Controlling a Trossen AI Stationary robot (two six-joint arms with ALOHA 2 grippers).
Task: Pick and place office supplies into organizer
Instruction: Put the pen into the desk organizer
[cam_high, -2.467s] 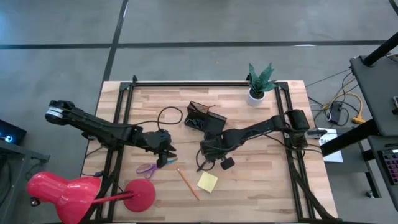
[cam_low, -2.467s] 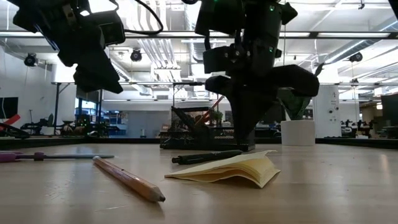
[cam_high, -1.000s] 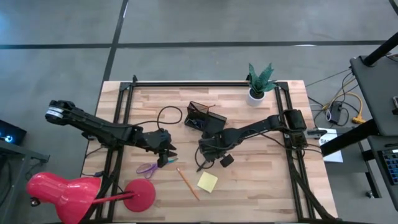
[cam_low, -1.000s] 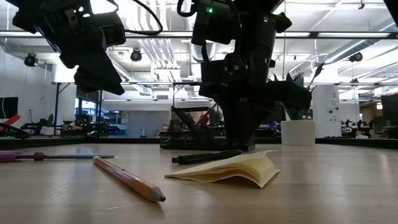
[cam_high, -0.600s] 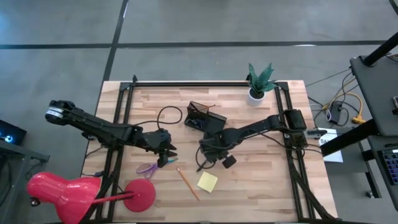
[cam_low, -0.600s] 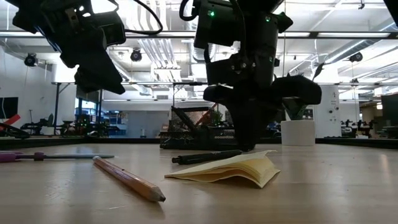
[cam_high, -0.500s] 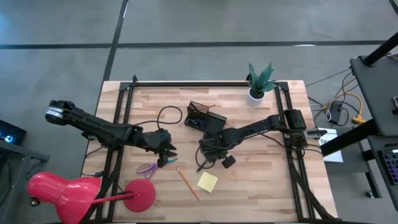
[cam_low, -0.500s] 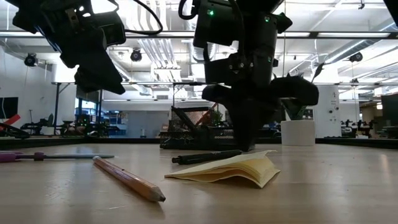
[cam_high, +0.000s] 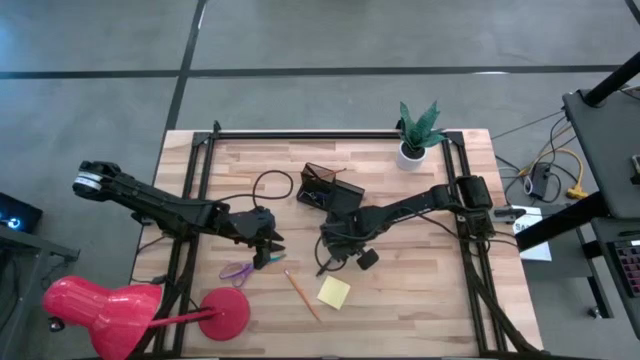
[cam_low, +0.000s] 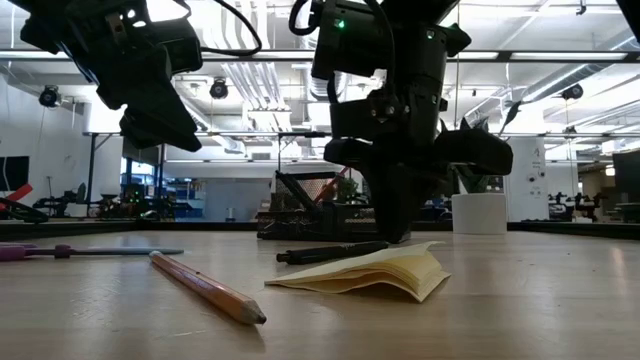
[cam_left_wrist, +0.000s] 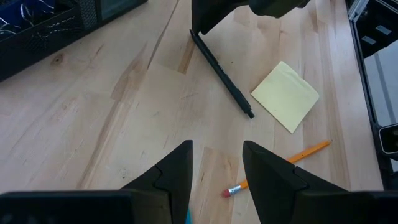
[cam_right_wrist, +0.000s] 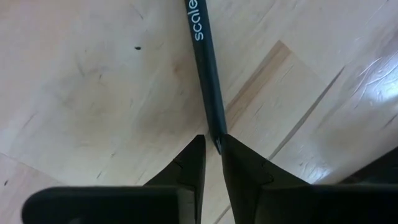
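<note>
Right wrist view: right gripper (cam_right_wrist: 211, 155) down at the light wood-grain table (cam_right_wrist: 81, 93), its dark matte fingers slightly apart around the end of a slim black pen (cam_right_wrist: 206, 81) with white lettering on the barrel; only the tip sits between them, rest of the pen lies flat on the wood. High view: same gripper (cam_high: 327, 258) mid-table, just in front of the black wire-mesh organizer (cam_high: 330, 190), which is boxy; contents too small to make out. Yellow square sticky-note pad (cam_high: 334, 292) lies flat near the front, thin orange pencil (cam_high: 300, 294) just beside it, purple-handled scissors (cam_high: 237, 270) further left, partly under the left arm. Left gripper (cam_high: 268, 250) hangs above the table near the scissors, fingers apart, nothing between them; left wrist view shows the pencil's eraser end on the wood beyond the gap (cam_left_wrist: 214, 168). Low view: pad's top sheets curl up (cam_low: 370, 272), pencil (cam_low: 205, 287) angled toward the camera. Red glossy desk lamp (cam_high: 100, 315) at the front left corner, partly cut off. Potted green plant (cam_high: 415, 130) at the back.
</note>
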